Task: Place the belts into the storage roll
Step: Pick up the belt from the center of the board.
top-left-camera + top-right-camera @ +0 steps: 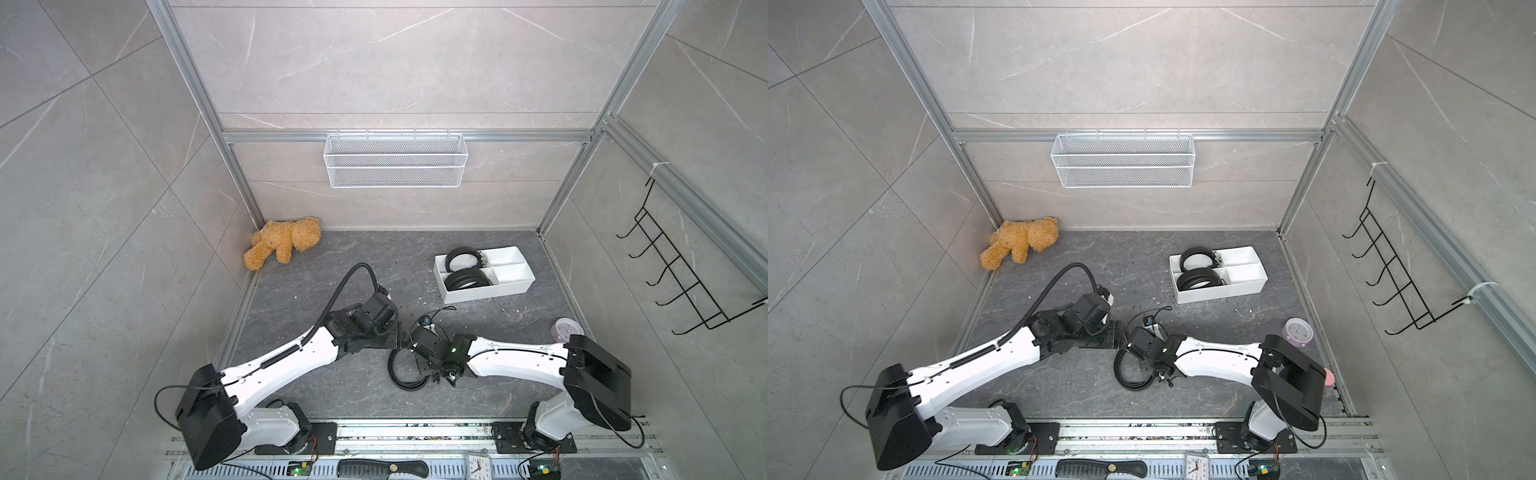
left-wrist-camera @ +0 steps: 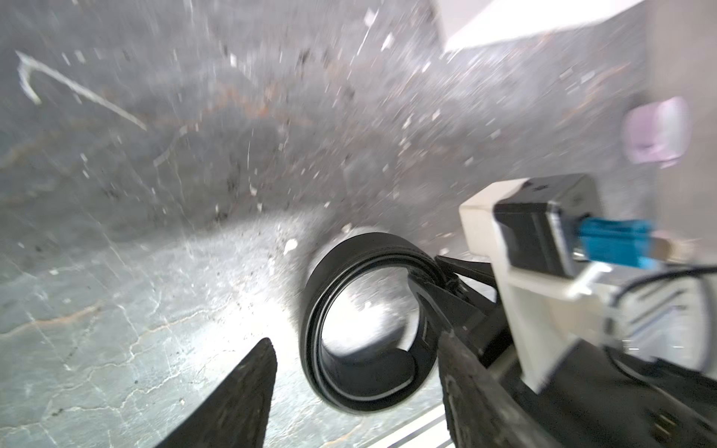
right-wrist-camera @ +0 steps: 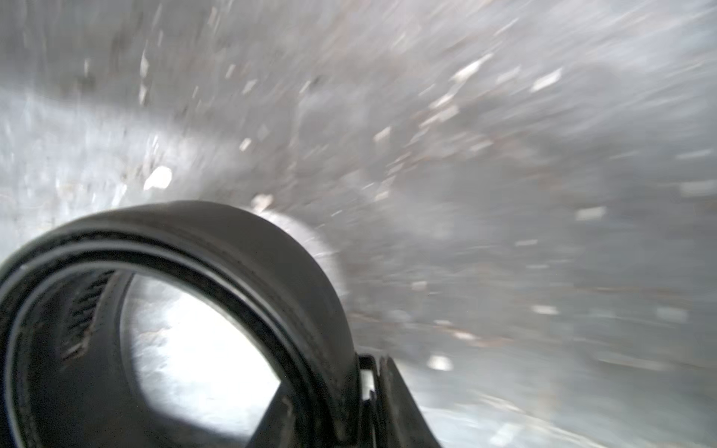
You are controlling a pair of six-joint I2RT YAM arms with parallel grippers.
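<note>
Gripping a coiled belt [image 2: 310, 322] by its wall, the right gripper [image 3: 349, 388] holds it at the chip-littered dark marbled tabletop [image 1: 332, 266], while the left gripper [image 2: 357, 345] gapes beside it. Off right, among grey tiled walls, the white storage roll [image 1: 486, 293] keeps a far coil [image 1: 449, 258] and a near coil [image 1: 453, 282] in its left compartments.

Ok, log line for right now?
left gripper: open, clear of third belt | right gripper: shut on third belt | storage roll: two belts inside
</note>
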